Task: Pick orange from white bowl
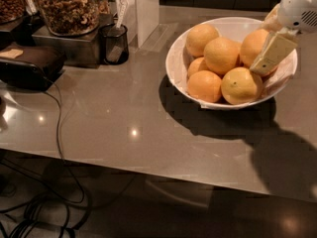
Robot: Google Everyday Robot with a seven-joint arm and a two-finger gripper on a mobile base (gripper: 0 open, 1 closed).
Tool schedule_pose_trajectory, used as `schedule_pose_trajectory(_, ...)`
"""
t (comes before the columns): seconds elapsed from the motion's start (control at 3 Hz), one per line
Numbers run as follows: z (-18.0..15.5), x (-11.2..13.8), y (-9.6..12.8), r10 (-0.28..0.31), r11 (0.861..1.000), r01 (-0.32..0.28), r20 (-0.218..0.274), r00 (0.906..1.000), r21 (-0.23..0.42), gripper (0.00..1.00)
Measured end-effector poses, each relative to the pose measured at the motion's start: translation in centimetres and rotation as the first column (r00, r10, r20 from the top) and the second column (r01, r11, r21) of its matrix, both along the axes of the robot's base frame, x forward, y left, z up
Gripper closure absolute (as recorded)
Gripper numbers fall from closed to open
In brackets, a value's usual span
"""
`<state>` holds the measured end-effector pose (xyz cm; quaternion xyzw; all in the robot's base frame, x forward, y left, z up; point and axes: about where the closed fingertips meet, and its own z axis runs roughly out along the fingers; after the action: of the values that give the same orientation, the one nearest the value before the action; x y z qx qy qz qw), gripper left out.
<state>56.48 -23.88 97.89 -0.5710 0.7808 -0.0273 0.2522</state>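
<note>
The white bowl (181, 58) stands on the grey counter at the right and holds several oranges. The orange (251, 44), large, smooth and golden-orange, lies at the bowl's right rear. My gripper (266, 36) comes down from the top right corner over it. It is closed, with one cream finger (273, 53) in front of the orange's right side and the other behind it. A yellower orange with a dark dot (241, 86) lies in front, just below the near finger. Another large orange (221, 55) sits in the middle.
A dark mesh cup (115, 43) and a glass jar of nuts (67, 6) on a metal base stand at the back left. A black device (27, 68) with a cable (59, 148) running over the counter's front edge lies at the left. A white post (147, 11) stands behind.
</note>
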Motion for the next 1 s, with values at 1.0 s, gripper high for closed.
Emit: schedule_pose_trajectory(1.0,3.3,-5.3,7.1,0.300,0.839,-0.282,0.037,0.9532,0.466,1.00)
